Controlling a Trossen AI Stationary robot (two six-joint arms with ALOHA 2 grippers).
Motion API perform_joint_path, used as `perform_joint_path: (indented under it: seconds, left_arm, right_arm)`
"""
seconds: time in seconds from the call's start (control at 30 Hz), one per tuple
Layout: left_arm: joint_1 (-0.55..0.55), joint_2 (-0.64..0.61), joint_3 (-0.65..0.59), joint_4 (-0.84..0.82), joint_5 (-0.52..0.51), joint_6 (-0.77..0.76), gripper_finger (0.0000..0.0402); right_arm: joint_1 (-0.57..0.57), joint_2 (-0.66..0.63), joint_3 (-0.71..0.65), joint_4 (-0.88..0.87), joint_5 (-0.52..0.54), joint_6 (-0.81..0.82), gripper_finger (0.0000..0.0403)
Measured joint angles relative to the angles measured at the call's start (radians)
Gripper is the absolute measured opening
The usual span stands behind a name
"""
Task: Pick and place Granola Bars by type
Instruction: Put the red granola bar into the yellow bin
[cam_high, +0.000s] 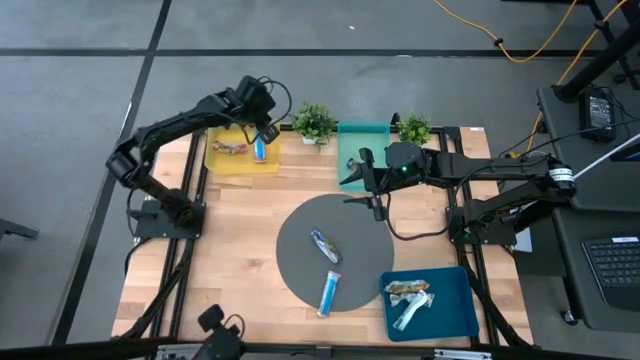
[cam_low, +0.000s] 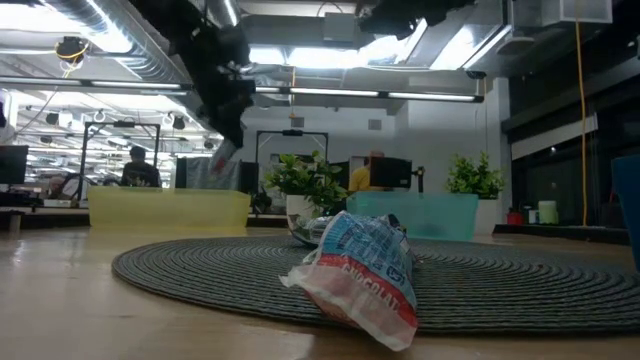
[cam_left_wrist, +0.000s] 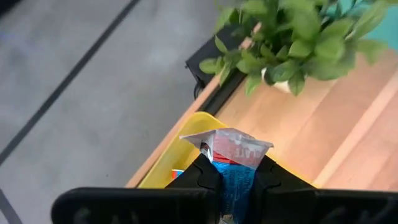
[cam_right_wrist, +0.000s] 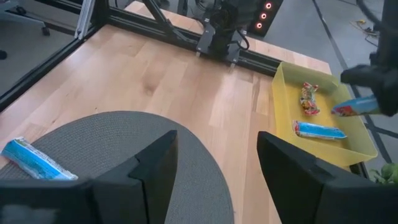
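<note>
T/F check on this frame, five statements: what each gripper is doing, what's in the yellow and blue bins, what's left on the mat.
1. The left gripper is shut on a blue-and-red bar above the yellow bin. True.
2. The right gripper holds a bar. False: it is open and empty, over the grey mat.
3. Two bars lie on the mat. True.
4. The yellow bin is empty. False: two bars lie in it.
5. The blue bin is empty. False: it holds bars.
</note>
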Motion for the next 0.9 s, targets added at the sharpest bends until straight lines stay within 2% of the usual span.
perform_joint_path:
  seconds: [0.5, 0.77, 0.9]
  left_arm:
    - [0.028, 0.201, 0.000, 0.030, 0.018, -0.039, 0.0020]
    - [0.040, 0.246, 0.000, 0.018, 0.059, -0.059, 0.0020]
    - [0.040, 0.250, 0.000, 0.007, 0.064, -0.041, 0.0040]
  right_arm:
    - [0.000, 0.000, 0.000, -0.028, 0.000, 0.001, 0.0222]
    - [0.000, 0.000, 0.000, -0.029, 0.000, 0.000, 0.0222]
    - [0.000, 0.000, 0.000, -0.032, -0.001, 0.001, 0.0222]
